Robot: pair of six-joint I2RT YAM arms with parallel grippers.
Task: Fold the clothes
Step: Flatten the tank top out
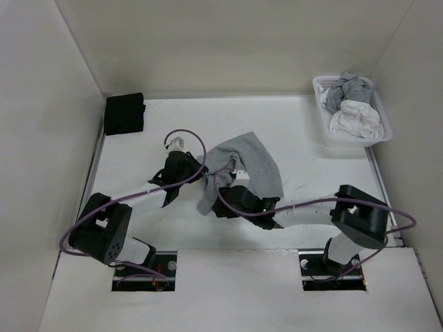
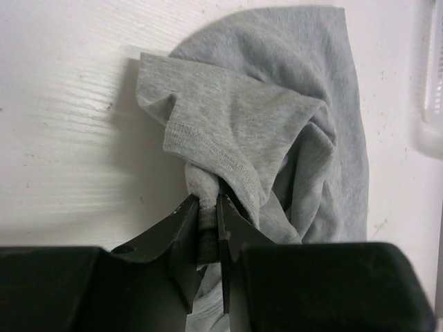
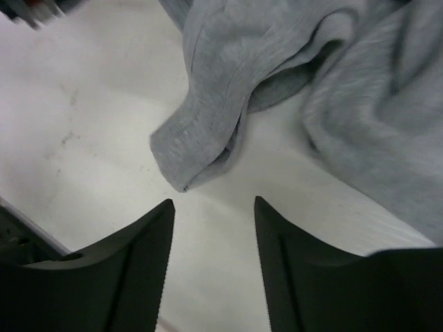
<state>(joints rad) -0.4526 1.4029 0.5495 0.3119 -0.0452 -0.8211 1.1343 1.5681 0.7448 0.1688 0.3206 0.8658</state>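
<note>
The shirt (image 1: 249, 162) is lying crumpled on the table (image 1: 311, 173), approx. in the middle and not flat. One wide part is spreading toward the far side. A narrow strip is hanging back btw. the two arms.

The left claw (image 1: 201, 173) is reaching in from the left and meeting the shirt's left edge. In the left wrist cam, the left claw (image 2: 206, 200) is pinching a bunched fold of the shirt (image 2: 263, 117). The jaws are pressing nearly together w/ grey fabric squeezed btw. them. A flap w/ a stitched hem (image 2: 208, 149) is rising just above the pinch and is throwing a shadow on the table (image 2: 62, 124).

The right claw (image 1: 220, 190) is coming in from the right, low over the near edge of the shirt. In the right wrist cam, the right claw (image 3: 213, 202) is standing spread, w/ only bare table (image 3: 90, 138) btw. the jaws. A rolled corner of the shirt (image 3: 201, 131) is lying just ahead of the tips and is not touching them. More fabric is filling the upper right of that view.

A white basket (image 1: 320, 97) is sitting at the far right of the table, well apart from the shirt. It is holding a grey garment (image 1: 349, 88) and a white garment (image 1: 356, 119). A black cloth (image 1: 124, 113) is lying in the far left corner.
</note>
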